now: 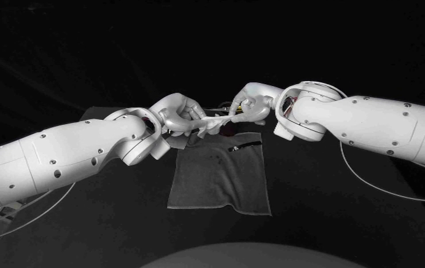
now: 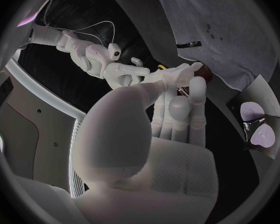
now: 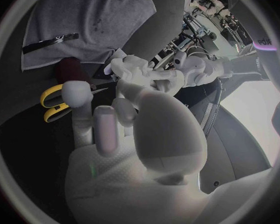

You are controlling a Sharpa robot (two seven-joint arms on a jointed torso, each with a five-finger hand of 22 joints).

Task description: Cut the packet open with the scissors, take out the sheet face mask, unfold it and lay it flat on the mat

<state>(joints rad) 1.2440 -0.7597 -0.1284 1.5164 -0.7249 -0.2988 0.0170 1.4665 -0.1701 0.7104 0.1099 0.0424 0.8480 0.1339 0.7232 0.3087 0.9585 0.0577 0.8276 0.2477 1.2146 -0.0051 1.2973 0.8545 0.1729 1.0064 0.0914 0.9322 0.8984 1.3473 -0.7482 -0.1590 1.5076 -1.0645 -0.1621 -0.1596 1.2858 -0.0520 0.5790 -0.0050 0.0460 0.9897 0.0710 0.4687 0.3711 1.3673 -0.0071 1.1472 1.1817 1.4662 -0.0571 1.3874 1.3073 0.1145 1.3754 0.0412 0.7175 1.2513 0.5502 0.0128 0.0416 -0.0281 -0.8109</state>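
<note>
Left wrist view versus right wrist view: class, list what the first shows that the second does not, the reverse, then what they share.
Left wrist, not right wrist: a glossy packet lying flat. Right wrist, not left wrist: both yellow handle loops of the scissors. Shared: the grey mat, a dark strip lying on it, and the left hand and right hand close together, the white face mask held between them.

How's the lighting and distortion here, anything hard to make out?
Head view: dim, table nearly lost; left hand and right hand crowd together at the mat's far end, with the white face mask between them. Left wrist view: fisheye bends the mat's edges. Right wrist view: fingers partly cover the scissors.
</note>
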